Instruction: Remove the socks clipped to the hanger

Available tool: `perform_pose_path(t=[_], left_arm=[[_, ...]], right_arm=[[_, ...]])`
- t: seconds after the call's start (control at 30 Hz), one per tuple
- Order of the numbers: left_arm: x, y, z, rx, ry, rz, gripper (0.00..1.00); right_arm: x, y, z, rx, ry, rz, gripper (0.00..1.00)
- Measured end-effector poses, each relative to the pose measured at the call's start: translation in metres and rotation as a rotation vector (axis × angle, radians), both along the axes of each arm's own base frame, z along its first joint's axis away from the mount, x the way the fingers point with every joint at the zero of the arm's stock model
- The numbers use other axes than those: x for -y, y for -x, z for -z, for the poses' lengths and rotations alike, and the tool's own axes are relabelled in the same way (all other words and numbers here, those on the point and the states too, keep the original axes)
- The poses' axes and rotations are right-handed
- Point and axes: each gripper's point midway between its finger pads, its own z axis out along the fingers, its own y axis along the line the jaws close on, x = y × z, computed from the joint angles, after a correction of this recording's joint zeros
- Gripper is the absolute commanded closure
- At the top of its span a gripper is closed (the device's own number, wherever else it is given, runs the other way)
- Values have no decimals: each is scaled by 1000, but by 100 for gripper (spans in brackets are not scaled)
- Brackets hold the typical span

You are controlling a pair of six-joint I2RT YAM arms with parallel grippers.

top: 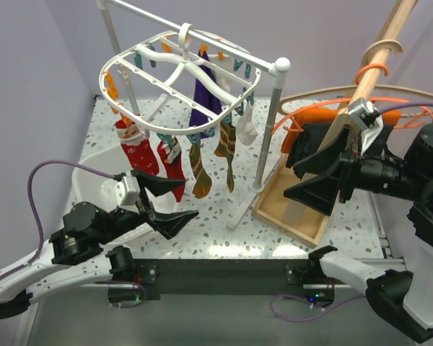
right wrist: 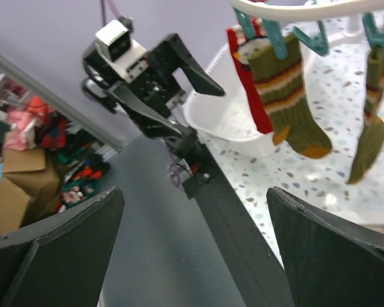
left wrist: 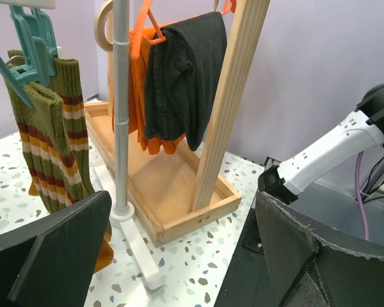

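Observation:
The white oval hanger hangs from a white rail, with teal and orange clips round its rim. Clipped to it hang two red Christmas socks, two brown-olive striped socks, a dark purple sock and a white sock. The striped socks also show in the left wrist view and the right wrist view. My left gripper is open and empty, in front of the red socks. My right gripper is open and empty, to the right of the rack post.
A white basin sits at the left under my left arm. A wooden tray stand at the right holds a wooden pole, thin orange hangers and black and orange cloths. The white rack post and its foot stand between.

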Motion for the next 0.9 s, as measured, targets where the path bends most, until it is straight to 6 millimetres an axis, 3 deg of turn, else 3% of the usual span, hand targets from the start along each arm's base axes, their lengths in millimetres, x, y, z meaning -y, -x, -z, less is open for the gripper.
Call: perform_pose_path(t=[0.2, 0.27, 0.33, 0.43, 0.53, 0.6, 0.7, 0.77, 0.9], left_arm=[[0, -2, 9, -5, -14, -9, 0], [1, -4, 13, -7, -24, -16, 0], [3, -6, 16, -10, -36, -21, 0], [6, -9, 20, -18, -52, -31, 0], [7, -11, 23, -25, -61, -42, 0], [5, -12, 23, -28, -59, -53, 0], [-4, -15, 25, -43, -56, -86, 0], [-15, -19, 24, -62, -40, -132, 0], [-49, -30, 24, -113, 32, -271, 2]], right_arm=[[-30, -4, -23, -45, -21, -154, 2], [-49, -1, -22, -56, 3, -213, 1], [-79, 20, -7, -73, 72, -306, 2], [-136, 79, 16, -30, 214, -468, 1], [-197, 94, 47, 42, 326, -423, 1], [-206, 81, 83, 72, 435, -336, 2], [-193, 51, 124, 124, 566, -187, 2], [-186, 33, 127, 164, 586, -89, 1], [-180, 0, 108, 220, 540, 103, 4]])
